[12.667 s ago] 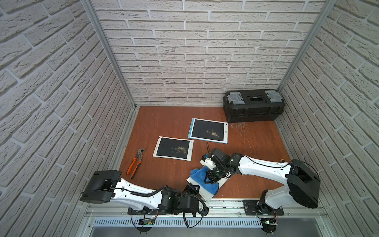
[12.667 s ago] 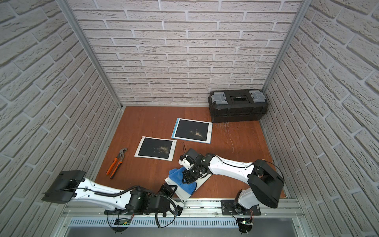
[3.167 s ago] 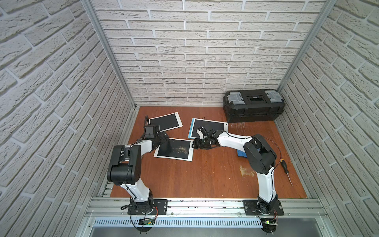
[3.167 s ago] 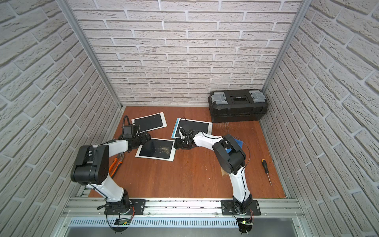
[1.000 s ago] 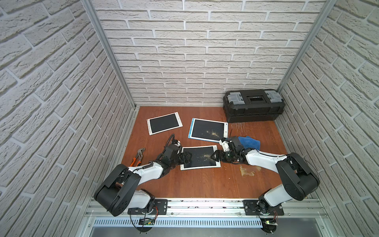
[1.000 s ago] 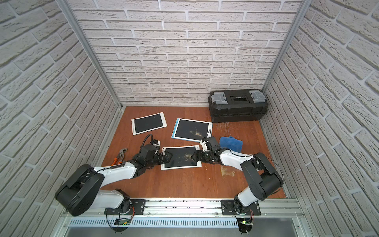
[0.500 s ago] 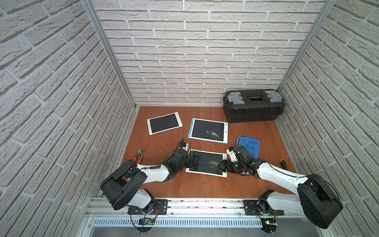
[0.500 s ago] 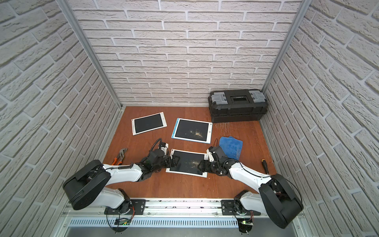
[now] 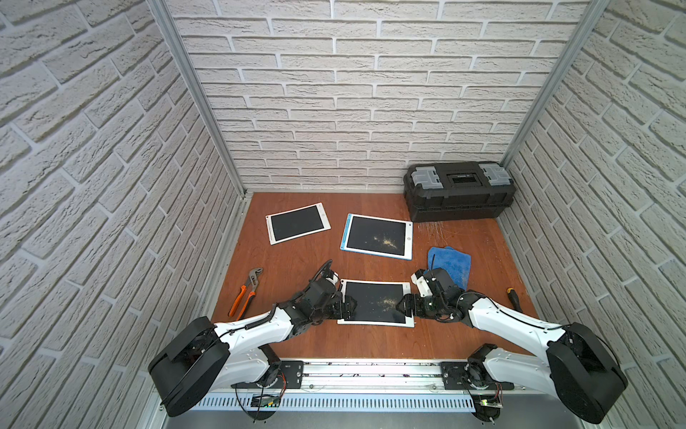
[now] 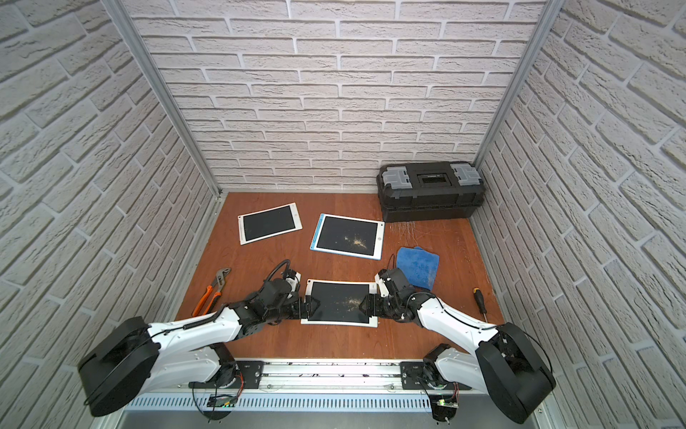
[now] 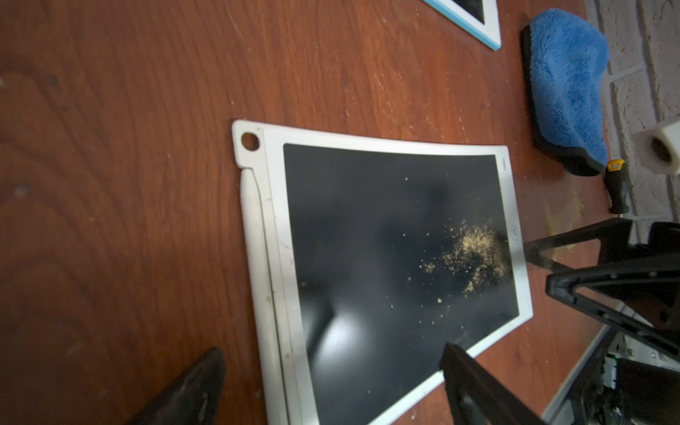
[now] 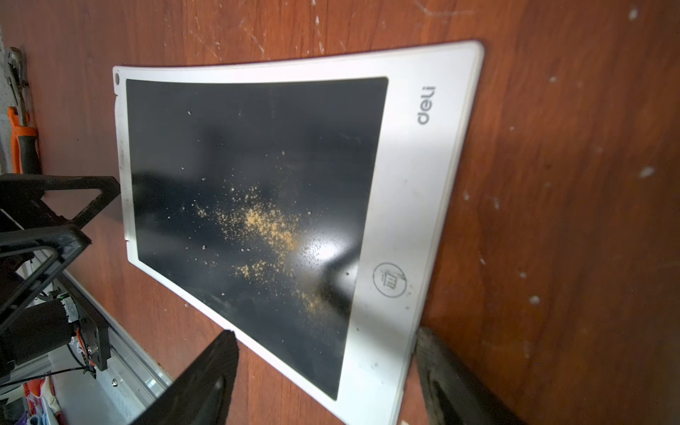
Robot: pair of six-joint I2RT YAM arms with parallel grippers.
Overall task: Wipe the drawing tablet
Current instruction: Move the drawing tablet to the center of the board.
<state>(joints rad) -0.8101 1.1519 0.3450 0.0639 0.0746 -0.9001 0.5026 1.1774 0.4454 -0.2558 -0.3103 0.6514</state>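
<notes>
The drawing tablet (image 9: 375, 302) (image 10: 339, 302), white-framed with a black screen and tan crumbs on it, lies flat near the table's front. My left gripper (image 9: 347, 306) (image 10: 310, 302) is at its left edge, and my right gripper (image 9: 404, 306) (image 10: 365, 304) is at its right edge. In the left wrist view the left gripper (image 11: 331, 351) is open, straddling a corner of the tablet (image 11: 386, 257). In the right wrist view the right gripper (image 12: 325, 333) is open around the opposite corner of the tablet (image 12: 257, 184), its fingers close to the edges. A blue cloth (image 9: 451, 260) (image 11: 566, 84) lies behind the right gripper, unheld.
A blue-framed tablet (image 9: 376, 236) with crumbs and a white tablet (image 9: 297, 223) lie further back. A black toolbox (image 9: 460, 189) stands at the back right. Orange pliers (image 9: 247, 291) lie at the left. A screwdriver (image 9: 514, 299) lies at the right.
The tablet has slid toward the front edge and turned squarer between the two grippers. Both grippers have moved away from the front edge. The cloth has moved further back, to the right.
</notes>
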